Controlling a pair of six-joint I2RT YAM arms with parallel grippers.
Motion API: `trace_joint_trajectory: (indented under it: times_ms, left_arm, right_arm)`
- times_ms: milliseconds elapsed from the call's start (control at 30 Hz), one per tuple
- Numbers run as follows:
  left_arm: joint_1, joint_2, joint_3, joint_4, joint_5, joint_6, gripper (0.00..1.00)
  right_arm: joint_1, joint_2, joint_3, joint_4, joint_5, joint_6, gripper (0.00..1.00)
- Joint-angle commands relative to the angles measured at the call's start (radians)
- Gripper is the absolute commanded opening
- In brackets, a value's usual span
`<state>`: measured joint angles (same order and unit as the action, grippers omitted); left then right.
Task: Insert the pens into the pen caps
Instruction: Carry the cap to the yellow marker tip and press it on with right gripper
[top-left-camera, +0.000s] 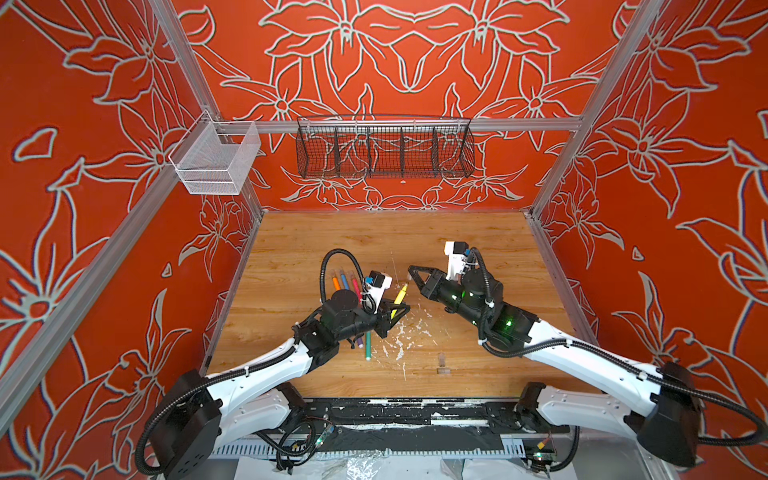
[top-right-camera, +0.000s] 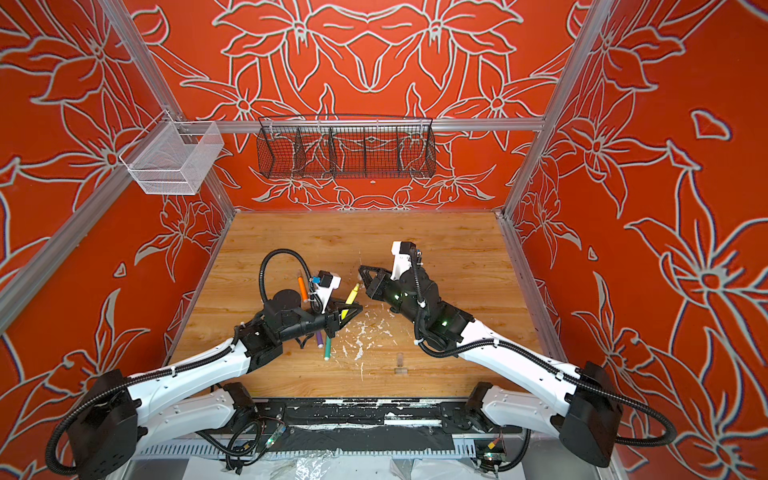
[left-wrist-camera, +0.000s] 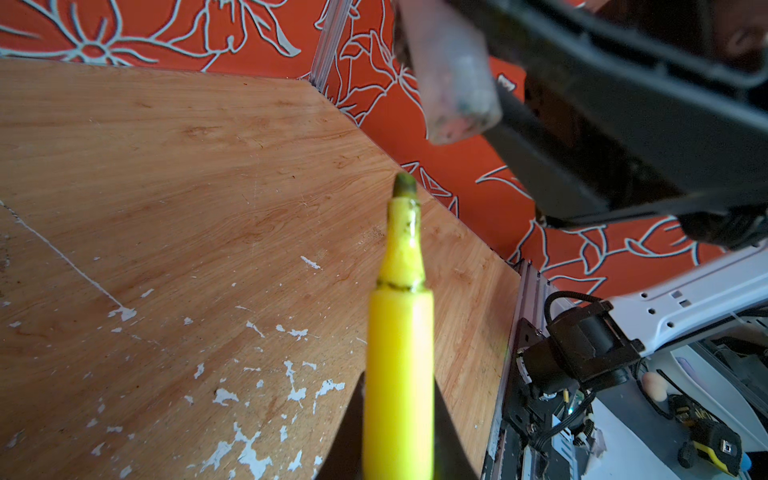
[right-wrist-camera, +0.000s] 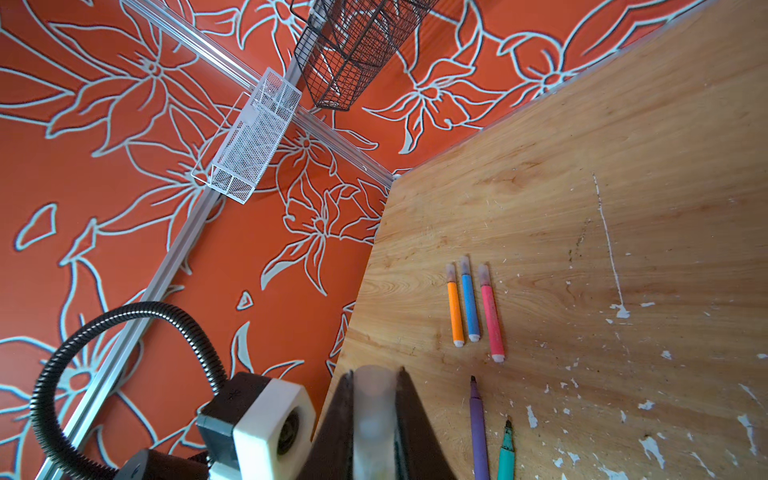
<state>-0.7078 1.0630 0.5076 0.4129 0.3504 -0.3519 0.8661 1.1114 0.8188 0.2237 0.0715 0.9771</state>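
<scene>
My left gripper (top-left-camera: 398, 308) (left-wrist-camera: 399, 419) is shut on the yellow pen (top-left-camera: 400, 293) (left-wrist-camera: 400, 349), whose bare tip points up toward my right gripper (top-left-camera: 412, 272) (right-wrist-camera: 374, 388). The right gripper is shut on a clear pen cap (right-wrist-camera: 374, 415) (left-wrist-camera: 453, 79). In the left wrist view a small gap separates the cap's open end from the pen's tip. Orange (right-wrist-camera: 455, 311), blue (right-wrist-camera: 470, 303) and pink (right-wrist-camera: 491, 320) pens lie side by side with caps on. Purple (right-wrist-camera: 478, 432) and green (right-wrist-camera: 506, 453) pens lie uncapped under the left arm.
Two loose clear caps (top-left-camera: 442, 364) (top-right-camera: 400, 363) rest on the wooden table (top-left-camera: 478, 232) near its front edge. White paint flecks (top-left-camera: 401, 340) dot the middle. A white mesh basket (top-left-camera: 216, 160) and a black wire basket (top-left-camera: 384, 149) hang on the rails above.
</scene>
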Motion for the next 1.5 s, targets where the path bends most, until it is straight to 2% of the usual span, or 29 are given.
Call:
trace_joint_trajectory:
  times_ms: [0, 533, 767, 900, 1067, 1467]
  left_arm:
    - [-0.004, -0.029, -0.012, 0.044, 0.001, 0.012, 0.00]
    - [-0.004, -0.024, -0.011, 0.045, -0.014, -0.018, 0.00]
    - [0.014, -0.009, -0.011, 0.077, 0.038, -0.067, 0.00]
    - [0.040, -0.006, -0.024, 0.119, 0.086, -0.113, 0.00]
    - [0.058, -0.007, -0.032, 0.156, 0.136, -0.143, 0.00]
    - [0.071, -0.021, -0.046, 0.199, 0.185, -0.167, 0.00]
  right_arm:
    - [0.005, 0.002, -0.014, 0.039, 0.031, 0.017, 0.00]
    - [0.049, 0.031, -0.052, 0.108, 0.016, 0.029, 0.00]
    - [0.076, 0.042, -0.085, 0.142, 0.022, 0.038, 0.00]
    - [0.086, 0.036, -0.129, 0.199, 0.023, 0.039, 0.00]
    - [0.113, 0.045, -0.233, 0.448, -0.003, 0.000, 0.00]
    - [0.186, 0.085, -0.258, 0.501, 0.035, -0.052, 0.00]
